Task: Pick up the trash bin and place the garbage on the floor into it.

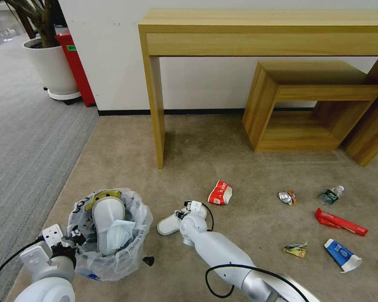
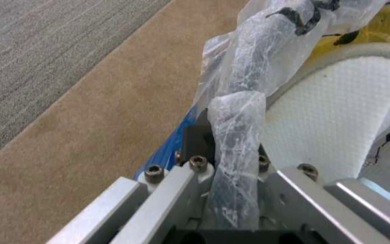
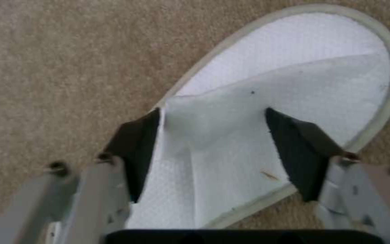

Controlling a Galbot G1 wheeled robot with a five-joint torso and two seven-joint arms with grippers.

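The trash bin (image 1: 113, 251) with its crinkled printed bag stands on the beige floor (image 1: 239, 167) at the lower left. A white slipper (image 1: 107, 218) and a pale face mask lie inside it. My left gripper (image 1: 73, 238) is shut on the bin's bag-covered rim (image 2: 238, 128); the binned slipper (image 2: 339, 115) lies right beside it. My right gripper (image 1: 181, 215) is low over a second white slipper (image 1: 167, 227) on the carpet. Its dark pads (image 3: 134, 149) stand open on either side of that slipper's strap (image 3: 222, 112).
More garbage lies to the right: a red-white carton (image 1: 220, 193), a crushed can (image 1: 286, 197), a small bottle (image 1: 331, 195), a red wrapper (image 1: 341, 222), a yellow wrapper (image 1: 296, 250), a blue-white packet (image 1: 342, 255). A wooden desk (image 1: 155, 109) and a wooden box stool (image 1: 306, 105) stand behind. Grey carpet (image 1: 25, 138) lies left.
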